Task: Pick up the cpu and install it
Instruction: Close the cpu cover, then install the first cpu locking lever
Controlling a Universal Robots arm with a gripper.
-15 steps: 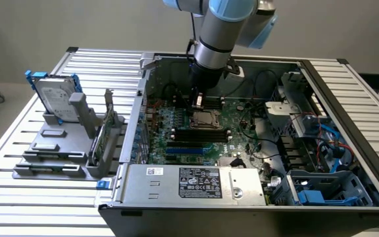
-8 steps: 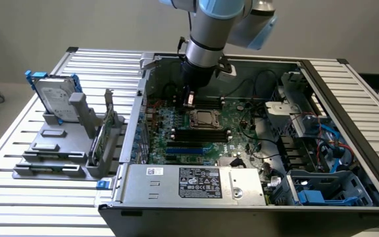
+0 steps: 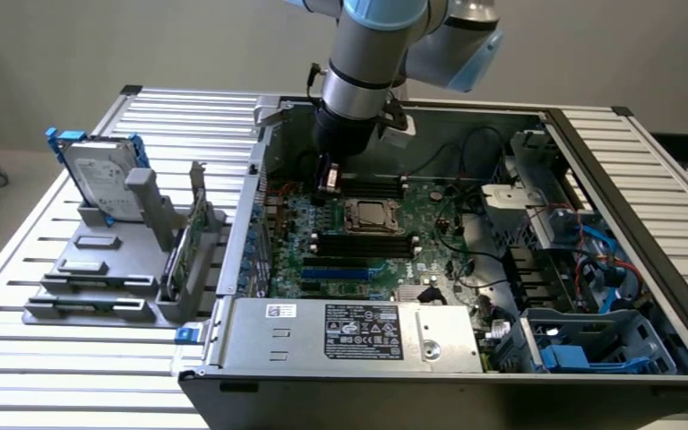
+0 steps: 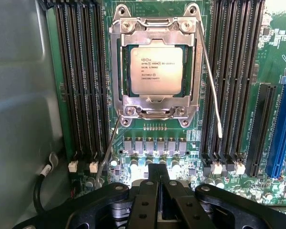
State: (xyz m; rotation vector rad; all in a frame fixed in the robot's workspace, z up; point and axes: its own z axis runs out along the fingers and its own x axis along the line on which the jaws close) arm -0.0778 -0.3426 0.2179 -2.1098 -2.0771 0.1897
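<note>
The cpu (image 4: 155,69), a square chip with a dull silver top and printed text, lies flat inside the metal-framed socket (image 4: 155,25) on the green motherboard. In the exterior view the cpu (image 3: 372,213) shows at the board's middle inside the open computer case. My gripper (image 4: 160,180) hovers above the board beside the socket, off the cpu, its black fingers (image 4: 148,193) pressed together with nothing between them. From outside, the gripper (image 3: 330,177) hangs just behind the socket, toward the exterior view's left.
Two thin wire levers (image 4: 210,81) stand loose on either side of the socket, flanked by black memory slots (image 4: 83,76). A hard drive (image 3: 99,170) with blue brackets stands on a grey rack outside the case. A power supply (image 3: 356,331) and cables (image 3: 583,260) crowd the case.
</note>
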